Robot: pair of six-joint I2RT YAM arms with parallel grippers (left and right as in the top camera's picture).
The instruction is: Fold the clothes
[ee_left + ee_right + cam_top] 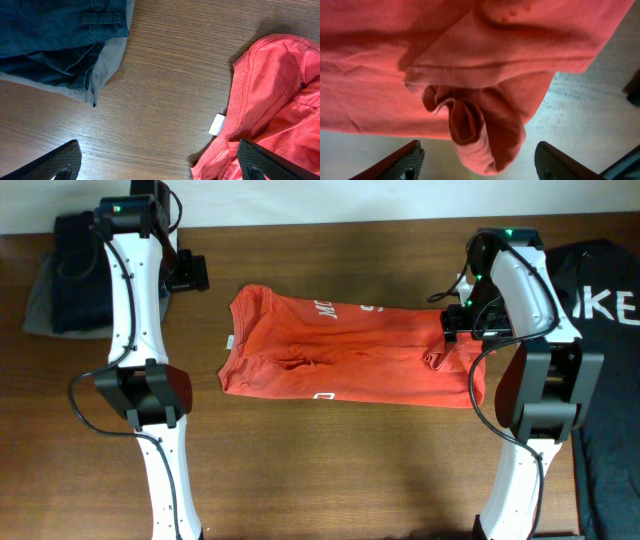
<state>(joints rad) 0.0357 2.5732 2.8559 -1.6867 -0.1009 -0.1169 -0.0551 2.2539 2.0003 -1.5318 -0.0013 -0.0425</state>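
- Shirt [350, 350] lies at centre of table [330, 470], long axis left–right.
- Right gripper [480, 167]: jaws apart, straddling bunched fold [470, 125] at shirt's right end; the nearer one.
- Left gripper [160, 167]: jaws wide apart, empty, just off collar [235, 100].

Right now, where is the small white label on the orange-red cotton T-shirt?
Overhead, the label sticks out of the T-shirt's left edge, nearest the left arm; the left wrist view shows it on the wooden table.
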